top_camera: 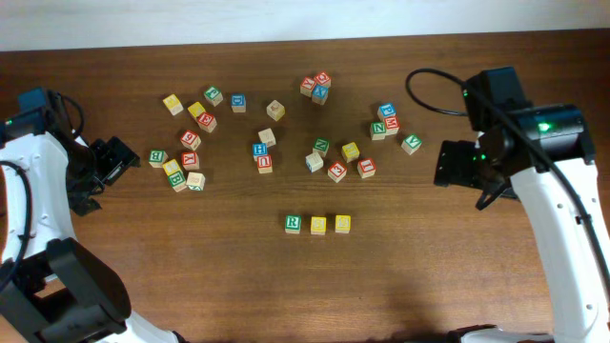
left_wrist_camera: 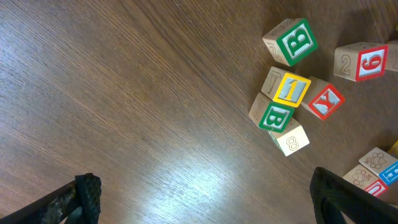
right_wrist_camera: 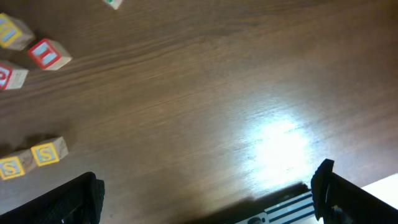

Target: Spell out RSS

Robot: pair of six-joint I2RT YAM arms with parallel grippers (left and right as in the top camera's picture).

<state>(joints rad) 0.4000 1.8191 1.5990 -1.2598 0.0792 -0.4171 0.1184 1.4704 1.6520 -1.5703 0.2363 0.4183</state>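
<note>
Three cubes stand in a row at the table's front middle: a green-and-white R cube (top_camera: 293,224), then two yellow S cubes (top_camera: 318,225) (top_camera: 342,224). The two S cubes also show at the left edge of the right wrist view (right_wrist_camera: 48,152) (right_wrist_camera: 12,166). My left gripper (top_camera: 116,160) is open and empty at the far left, away from the row; its fingers frame bare wood in the left wrist view (left_wrist_camera: 205,199). My right gripper (top_camera: 450,164) is open and empty at the right, also apart from the row (right_wrist_camera: 208,196).
Many other letter cubes lie scattered across the back half of the table: a left cluster (top_camera: 186,157) with green B, yellow and red cubes (left_wrist_camera: 289,102), a middle group (top_camera: 334,162), and a right group (top_camera: 391,124). Bare wood lies under the right gripper.
</note>
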